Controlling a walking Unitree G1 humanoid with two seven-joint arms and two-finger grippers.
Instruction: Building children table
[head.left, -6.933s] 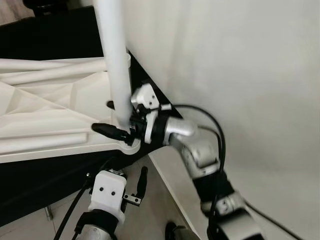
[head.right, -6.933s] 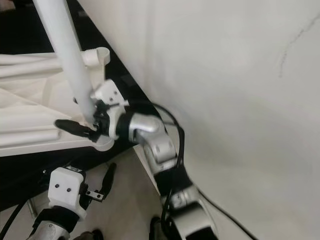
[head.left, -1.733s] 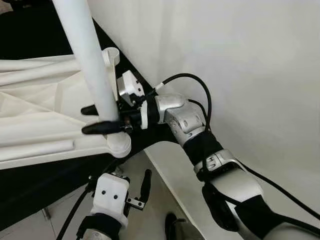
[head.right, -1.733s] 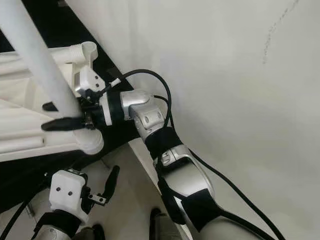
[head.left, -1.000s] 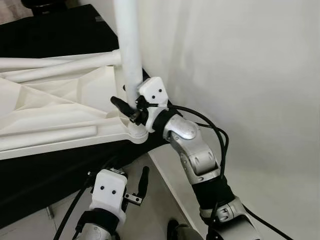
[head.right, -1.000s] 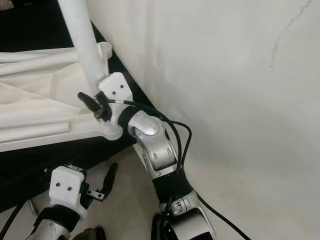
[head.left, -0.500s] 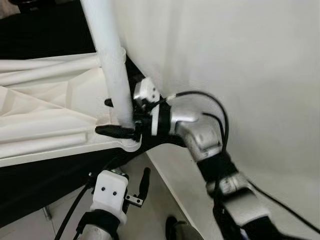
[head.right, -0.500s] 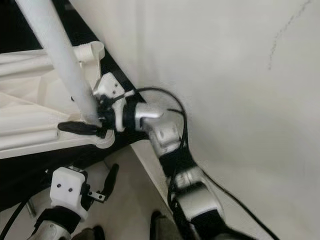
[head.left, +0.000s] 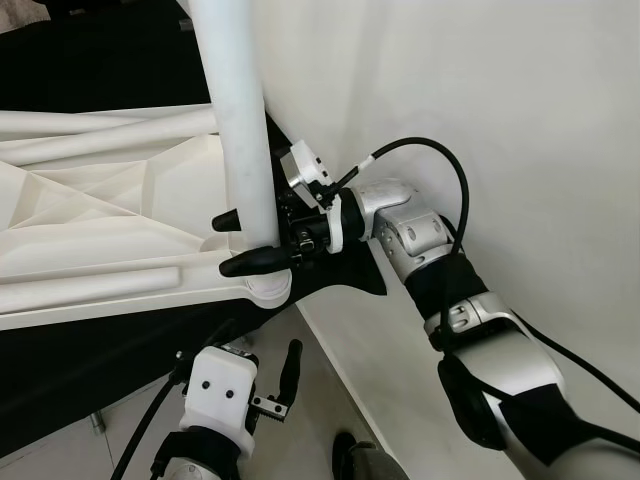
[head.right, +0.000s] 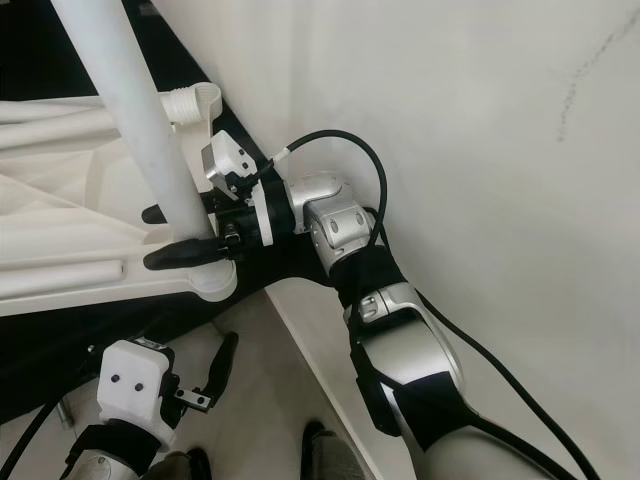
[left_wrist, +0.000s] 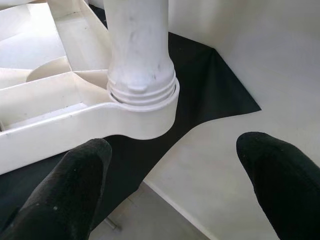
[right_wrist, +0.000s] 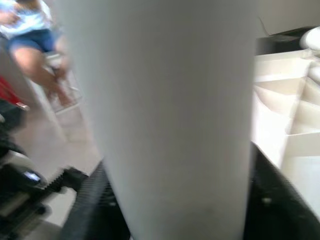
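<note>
Left eye view, near to far: left gripper (head.left: 268, 378) idles open at bottom centre, right gripper (head.left: 258, 244) at frame centre clamps the white leg (head.left: 240, 140) just above its socket (left_wrist: 142, 107) (wrist re-rolled since 0.5 s ago, threads still showing), so screwing into the upturned tabletop (head.left: 90, 240) looks unfinished.

A thick white table leg (right_wrist: 175, 115) stands close up, blurred, between the right gripper's (right_wrist: 175, 200) two black fingers (right_wrist: 92, 205), which press its sides. Behind it lie the white ribbed tabletop underside (right_wrist: 285, 125) and a seated person (right_wrist: 35, 45)
</note>
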